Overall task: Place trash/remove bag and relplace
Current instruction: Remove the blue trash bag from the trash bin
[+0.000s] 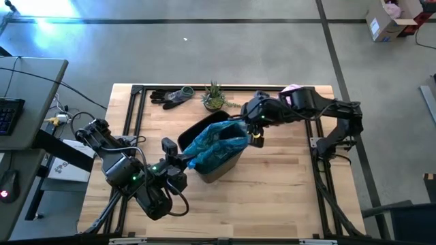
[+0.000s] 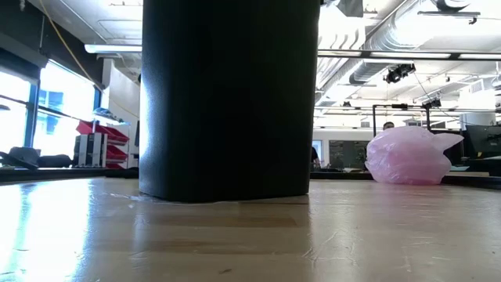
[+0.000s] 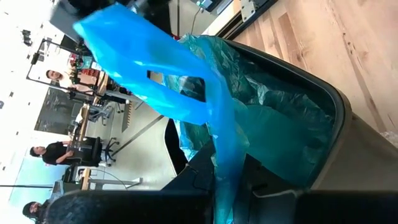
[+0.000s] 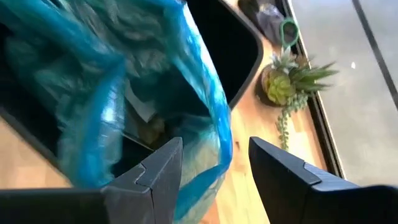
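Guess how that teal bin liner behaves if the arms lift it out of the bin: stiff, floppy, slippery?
Likely floppy: the bag lies crumpled and draped over the black bin, and its blue tie hangs in a limp strip from the shut left gripper. Probably slippery; the film looks glossy. The open right gripper straddles a loose fold, which may slide out.

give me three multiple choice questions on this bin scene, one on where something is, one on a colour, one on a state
1. Where is the small green plant?
A. inside the bin
B. on the table by its far edge, beside the dark gloves
C. on the floor

2. What colour is the bag in the black bin?
A. teal blue
B. yellow
C. white

3. How does the right gripper stand?
A. shut on the plant
B. out of view
C. jaws open at the bag's rim

Answers:
1 B, the high view shows plant and gloves side by side there.
2 A, both wrist views show teal blue plastic.
3 C, the right wrist view shows its fingers apart.
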Controlling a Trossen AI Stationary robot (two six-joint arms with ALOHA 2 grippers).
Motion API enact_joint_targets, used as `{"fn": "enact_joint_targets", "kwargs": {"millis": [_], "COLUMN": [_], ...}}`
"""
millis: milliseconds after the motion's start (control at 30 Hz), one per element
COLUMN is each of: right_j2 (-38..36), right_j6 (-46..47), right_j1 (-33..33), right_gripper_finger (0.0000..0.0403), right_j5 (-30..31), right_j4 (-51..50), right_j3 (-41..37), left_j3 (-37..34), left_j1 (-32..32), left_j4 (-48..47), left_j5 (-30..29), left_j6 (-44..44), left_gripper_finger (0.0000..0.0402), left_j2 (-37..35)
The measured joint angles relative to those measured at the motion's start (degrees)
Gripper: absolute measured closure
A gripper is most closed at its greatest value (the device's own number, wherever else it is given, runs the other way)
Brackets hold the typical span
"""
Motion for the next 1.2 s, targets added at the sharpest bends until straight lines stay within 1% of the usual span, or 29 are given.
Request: {"fn": "enact_joint_targets", "kwargs": {"millis": [200, 333, 467, 700, 1000, 1200], "right_j2": [0.1, 0.2, -0.4, -1.9, -1.9, -1.9], "right_j6": [-1.8, -3.3, -3.4, -3.1, -3.4, -4.0], "right_j1": [-0.7, -0.8, -1.0, -1.0, -1.4, -1.7], "right_gripper_finger": [0.0234, 0.0261, 0.0286, 0.0288, 0.0288, 0.029], "right_j5": [-1.0, -1.1, -1.2, -2.1, -2.5, -2.5], "right_j4": [1.7, 4.5, 5.0, 4.9, 5.5, 5.7], "right_j3": [-5.0, -6.2, -6.1, -6.0, -6.0, -6.0], "left_j3": [0.0, 0.0, 0.0, 0.0, 0.0, 0.0], "left_j1": [0.0, 0.0, 0.0, 0.0, 0.1, 0.1], "left_j4": [0.0, 0.0, 0.0, 0.0, 0.5, 2.1], "left_j5": [0.0, 0.0, 0.0, -0.1, -0.1, -0.1], "left_j6": [0.0, 0.0, 0.0, 0.0, 0.1, 2.0], "left_gripper_finger": [0.0402, 0.0402, 0.0402, 0.0402, 0.0402, 0.0402], "left_j2": [0.0, 0.0, 0.0, 0.0, 0.0, 0.0]}}
